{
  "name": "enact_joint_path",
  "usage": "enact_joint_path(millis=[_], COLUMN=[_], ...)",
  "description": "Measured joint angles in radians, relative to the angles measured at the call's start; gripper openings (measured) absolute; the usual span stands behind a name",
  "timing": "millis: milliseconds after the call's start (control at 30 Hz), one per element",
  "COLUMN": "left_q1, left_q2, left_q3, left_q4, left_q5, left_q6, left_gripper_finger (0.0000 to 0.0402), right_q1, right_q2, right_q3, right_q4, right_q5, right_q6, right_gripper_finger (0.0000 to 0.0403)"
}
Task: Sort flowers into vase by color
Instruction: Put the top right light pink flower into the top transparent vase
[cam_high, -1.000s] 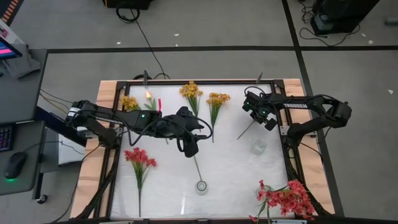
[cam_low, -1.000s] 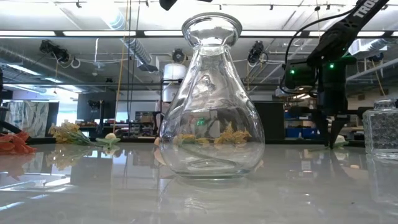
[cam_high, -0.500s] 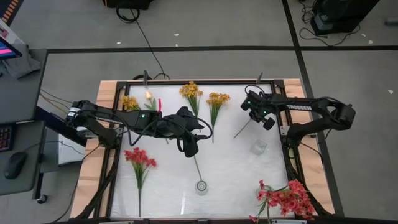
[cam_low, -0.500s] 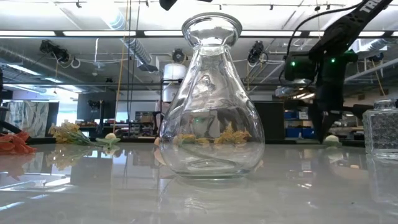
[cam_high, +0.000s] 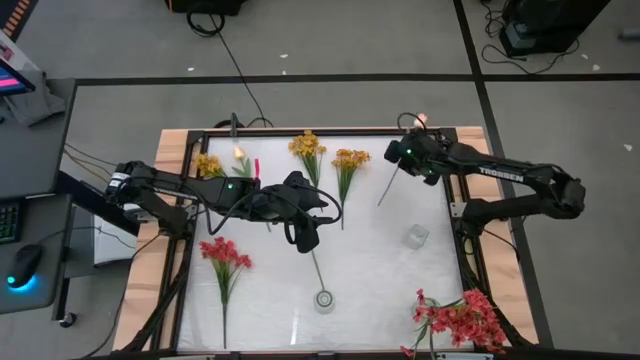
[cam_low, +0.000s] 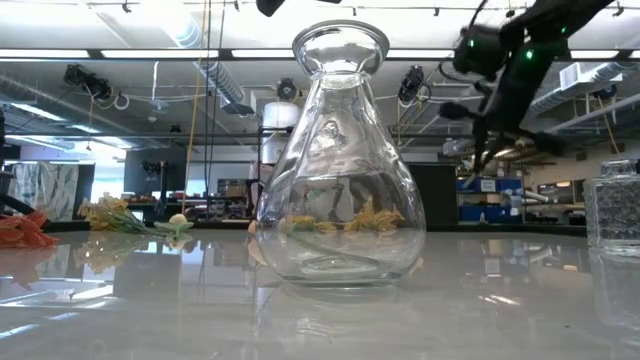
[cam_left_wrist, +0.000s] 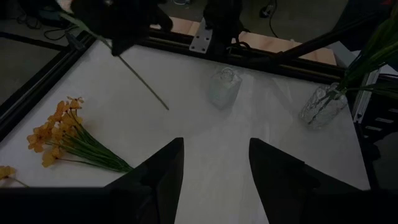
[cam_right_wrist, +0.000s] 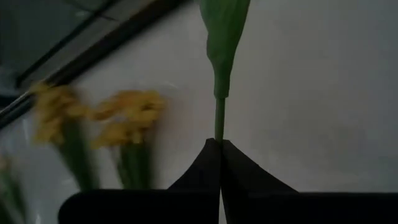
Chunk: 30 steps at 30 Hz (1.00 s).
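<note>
White letters run along the right arm, and they read TROSSEN. A clear round-bellied vase (cam_high: 324, 299) stands near the front edge of the table (cam_high: 370, 270) and in the low view (cam_low: 338, 160) it holds no flowers; yellow blooms show only through its glass. A small clear jar (cam_high: 415, 236) stands on the right, also without flowers. At the front right corner red-pink flowers (cam_high: 458, 318) appear to stand in a third glass (cam_left_wrist: 320, 107).

The right gripper (cam_high: 403, 153) is above the table's back right part, clamped shut on a slim green stem (cam_right_wrist: 219, 118), whose free end slants down toward the middle (cam_high: 386, 192). The left gripper (cam_high: 308, 235) hangs over the table's centre with its fingers (cam_left_wrist: 163, 174) spread and nothing between them.

Lying on the table are three yellow bunches (cam_high: 308, 147), (cam_high: 349, 160), (cam_high: 208, 164) along the back and one red-pink bunch (cam_high: 224, 253) at front left.
</note>
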Motion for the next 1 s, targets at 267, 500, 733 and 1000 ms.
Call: enact_joint_path(millis=[267, 500, 733, 1000], left_q1=[0.0, 0.0, 0.0, 0.0], left_q2=[0.0, 0.0, 0.0, 0.0], left_q3=[0.0, 0.0, 0.0, 0.0], left_q4=[0.0, 0.0, 0.0, 0.0], left_q5=[0.0, 0.0, 0.0, 0.0], left_q6=[0.0, 0.0, 0.0, 0.0], left_gripper_finger=[0.0188, 0.0188, 0.0188, 0.0188], right_q1=[0.079, 0.146, 0.233, 0.34], right_q2=[-0.082, -0.211, -0.374, -0.517], right_q3=[0.114, 0.135, 0.135, 0.135], right_q4=[-0.039, -0.071, -0.144, -0.244], right_q5=[0.108, 0.158, 0.227, 0.291], right_q6=[-0.388, -0.584, -0.618, -0.611], right_gripper_finger=[0.0005, 0.0005, 0.0005, 0.0005])
